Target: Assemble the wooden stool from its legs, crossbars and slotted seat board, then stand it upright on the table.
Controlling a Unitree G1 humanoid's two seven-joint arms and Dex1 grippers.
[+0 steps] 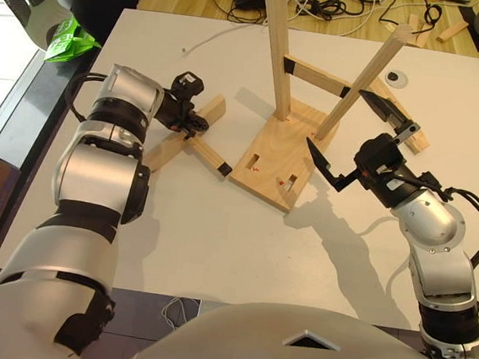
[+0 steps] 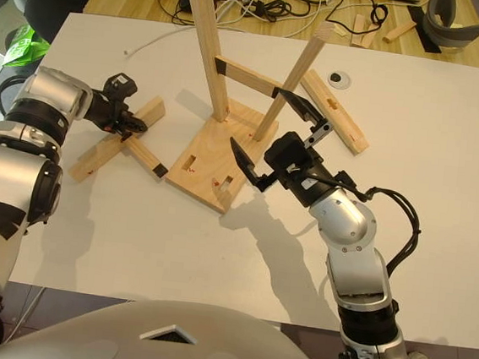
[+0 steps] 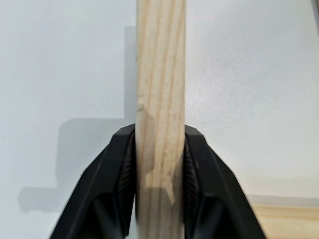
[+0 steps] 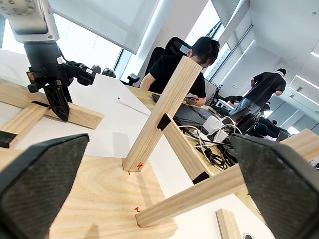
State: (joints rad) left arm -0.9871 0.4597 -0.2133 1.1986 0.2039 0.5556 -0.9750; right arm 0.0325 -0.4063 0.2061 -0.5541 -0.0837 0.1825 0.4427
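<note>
Plenty of bare white tabletop (image 1: 216,245) on the near side, wide open for either arm. The middle's crowded though. Two pale wooden legs, one straight (image 1: 279,48) and one leaning (image 1: 368,73), stick up from the flat rectangular seat board (image 1: 272,153). A black-tipped crossbar (image 1: 317,77) bridges them, leaving just a gap underneath. The right gripper (image 1: 336,117) is spread wide, short of the leaning leg. On the left, the flat wooden leg-and-crossbar piece (image 1: 208,154), pinched by the left gripper (image 1: 195,124), nearly reaches the board's corner.

Head pair high above the table (image 1: 215,254); wrist cameras close, low.
</note>
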